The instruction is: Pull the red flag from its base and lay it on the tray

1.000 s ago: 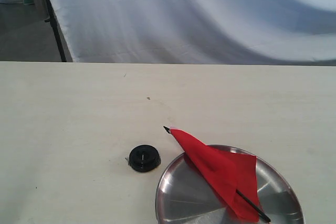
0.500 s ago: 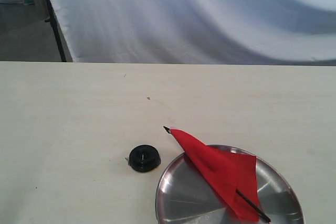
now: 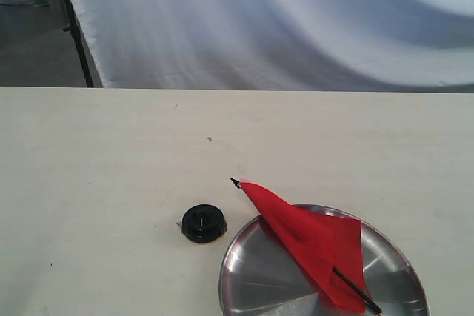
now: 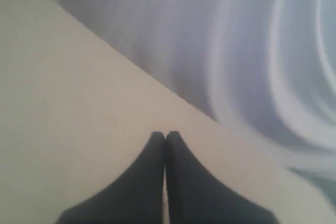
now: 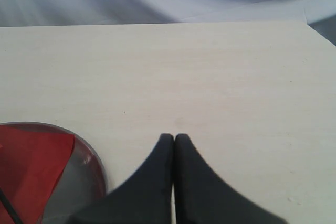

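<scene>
The red flag lies across the steel tray at the near right of the table, its pointed black tip sticking out past the rim. The round black base sits by itself on the table just left of the tray. Neither gripper shows in the exterior view. In the left wrist view my left gripper is shut with nothing in it, over bare table. In the right wrist view my right gripper is shut and empty beside the tray, where the red flag shows.
A pale wooden table spreads wide to the left and back. A white cloth backdrop hangs behind its far edge, and a black stand leg is at the back left.
</scene>
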### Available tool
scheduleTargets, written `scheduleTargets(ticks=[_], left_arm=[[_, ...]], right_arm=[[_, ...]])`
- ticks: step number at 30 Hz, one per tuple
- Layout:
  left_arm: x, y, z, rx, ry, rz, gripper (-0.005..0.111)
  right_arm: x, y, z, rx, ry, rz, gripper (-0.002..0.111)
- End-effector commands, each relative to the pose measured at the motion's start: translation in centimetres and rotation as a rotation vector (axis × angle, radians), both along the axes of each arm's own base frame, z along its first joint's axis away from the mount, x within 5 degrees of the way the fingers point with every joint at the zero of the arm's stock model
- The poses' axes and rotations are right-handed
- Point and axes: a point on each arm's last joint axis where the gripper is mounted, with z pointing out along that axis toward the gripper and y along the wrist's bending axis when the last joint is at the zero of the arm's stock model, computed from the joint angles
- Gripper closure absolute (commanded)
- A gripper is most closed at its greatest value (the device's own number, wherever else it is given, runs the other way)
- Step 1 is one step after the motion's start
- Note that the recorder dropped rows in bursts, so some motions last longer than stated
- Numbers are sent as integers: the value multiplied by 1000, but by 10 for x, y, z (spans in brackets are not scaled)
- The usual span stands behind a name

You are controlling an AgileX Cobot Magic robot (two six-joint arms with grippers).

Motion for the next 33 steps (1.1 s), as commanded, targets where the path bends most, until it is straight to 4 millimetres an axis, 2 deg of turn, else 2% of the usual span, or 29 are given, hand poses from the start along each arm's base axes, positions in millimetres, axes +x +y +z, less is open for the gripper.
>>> scheduleTargets(ticks=[1, 2, 4, 8, 33], left_arm=[[0, 0, 0, 562, -30, -86, 107], [0, 0, 0, 672, -33, -90, 107], [1, 2, -6, 733, -3, -71, 107], [5, 4, -39, 703, 102, -74, 107], [4, 11, -39, 699, 150, 60, 107]], right_arm=[[0, 0, 1, -8, -2, -2, 109], [0, 0, 1, -8, -2, -2, 109], [0, 0, 1, -8, -2, -2, 109], [0, 0, 1, -8, -2, -2, 109], [0, 0, 1, -8, -2, -2, 109]])
